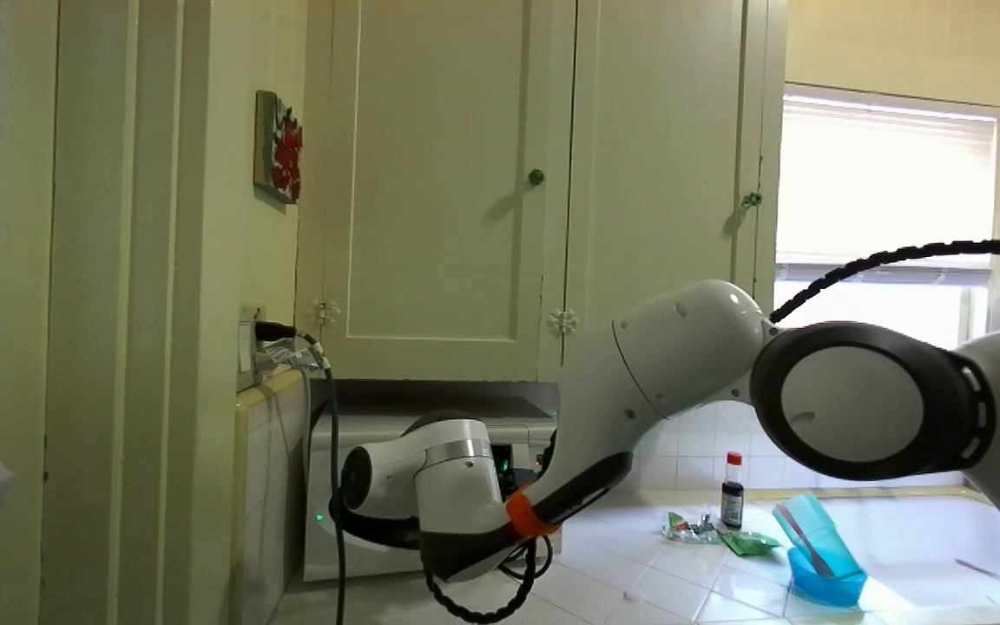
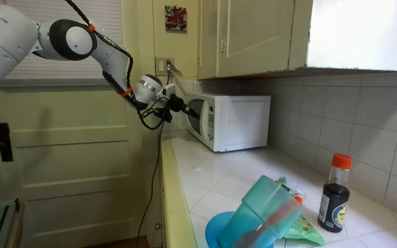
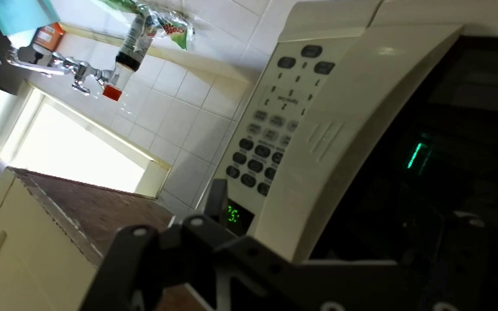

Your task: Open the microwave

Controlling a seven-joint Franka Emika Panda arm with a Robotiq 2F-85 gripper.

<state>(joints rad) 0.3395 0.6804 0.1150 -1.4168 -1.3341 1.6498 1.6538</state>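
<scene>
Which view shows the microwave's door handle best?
The wrist view: the door handle is large and close there, its broad face showing. In an exterior view the door handle is small and steeply angled; in an exterior view with the arm in front, I can't make it out.

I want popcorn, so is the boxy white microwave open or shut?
Shut: in the wrist view, its dark-windowed white door meets the pale keypad panel, no gap showing.

Microwave (image 2: 231, 122) on counter (image 2: 231, 170), beneath wall cabinets (image 2: 257, 38) — packet (image 2: 304, 230) between cup (image 2: 262, 208) and bottle (image 2: 334, 201).
</scene>
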